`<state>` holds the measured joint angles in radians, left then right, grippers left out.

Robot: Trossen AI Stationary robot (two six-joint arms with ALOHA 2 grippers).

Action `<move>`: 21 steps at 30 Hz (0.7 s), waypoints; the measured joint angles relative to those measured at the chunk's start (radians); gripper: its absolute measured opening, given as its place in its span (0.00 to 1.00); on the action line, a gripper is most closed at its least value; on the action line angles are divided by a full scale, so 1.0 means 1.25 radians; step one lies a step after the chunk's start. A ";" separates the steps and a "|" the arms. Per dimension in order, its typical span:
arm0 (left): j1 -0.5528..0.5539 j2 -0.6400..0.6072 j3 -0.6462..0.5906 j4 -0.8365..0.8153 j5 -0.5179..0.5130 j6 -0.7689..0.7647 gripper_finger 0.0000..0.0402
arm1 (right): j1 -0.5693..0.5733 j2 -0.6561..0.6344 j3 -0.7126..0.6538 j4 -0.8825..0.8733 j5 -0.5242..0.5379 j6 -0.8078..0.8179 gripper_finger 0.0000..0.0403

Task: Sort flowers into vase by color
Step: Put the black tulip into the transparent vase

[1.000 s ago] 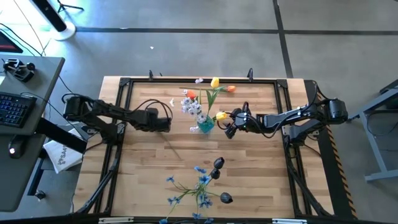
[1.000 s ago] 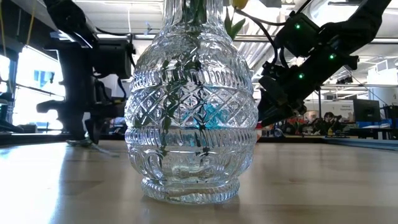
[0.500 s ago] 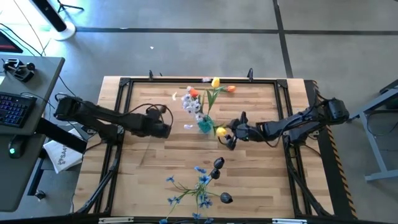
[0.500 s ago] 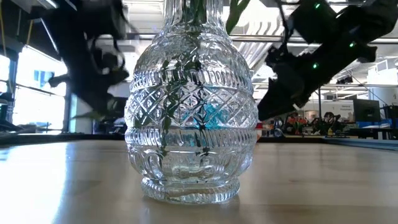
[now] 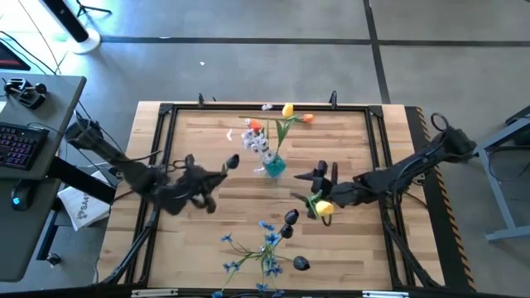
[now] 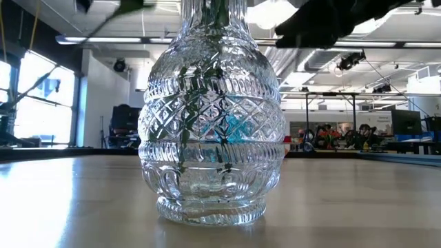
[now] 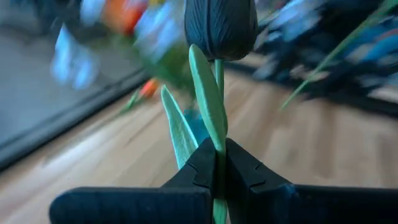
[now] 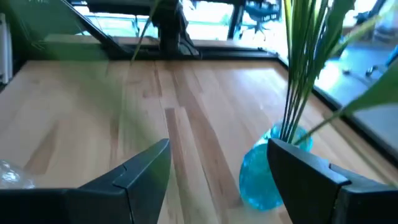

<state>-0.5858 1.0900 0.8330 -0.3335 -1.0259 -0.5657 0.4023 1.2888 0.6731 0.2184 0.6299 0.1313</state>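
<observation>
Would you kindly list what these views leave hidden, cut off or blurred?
- Left wrist view: the dark bud is cut off by the top edge; everything behind it is motion-blurred. The left gripper is shut on its stem.
- Low view: the glass vase fills the frame, its neck cut off above; it hides the table behind.
- High view: whether the right gripper touches the yellow tulip is too small to tell.

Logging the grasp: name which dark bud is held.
The dark bud clamped by its stem in the left gripper; the other three lie on the table.
</observation>
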 joint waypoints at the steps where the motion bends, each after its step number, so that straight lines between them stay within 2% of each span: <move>1: -0.023 -0.006 0.000 0.048 -0.015 0.053 0.01 | 0.009 -0.003 0.006 0.000 0.008 -0.014 0.65; 5: -0.097 -0.019 0.001 0.225 -0.051 0.253 0.01 | 0.029 -0.003 0.017 0.009 0.023 -0.047 0.65; 11: -0.152 -0.005 0.001 0.456 -0.045 0.495 0.01 | 0.031 -0.001 0.000 0.037 0.022 -0.046 0.65; 13: -0.154 0.008 0.001 0.528 -0.007 0.573 0.01 | 0.030 -0.001 0.000 0.047 0.019 -0.049 0.65; 17: -0.135 0.044 0.001 0.662 0.162 0.685 0.01 | 0.023 -0.001 0.000 0.046 0.007 -0.047 0.65; 19: -0.123 0.066 0.001 0.702 0.233 0.719 0.01 | 0.005 -0.001 0.000 0.020 -0.028 -0.016 0.65; 21: -0.110 0.085 0.001 0.734 0.264 0.741 0.01 | -0.033 -0.001 0.000 -0.038 -0.082 0.061 0.65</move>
<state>-0.7239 1.1962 0.8341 0.5846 -0.6961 0.3609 0.3614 1.2869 0.6732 0.1715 0.5268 0.2072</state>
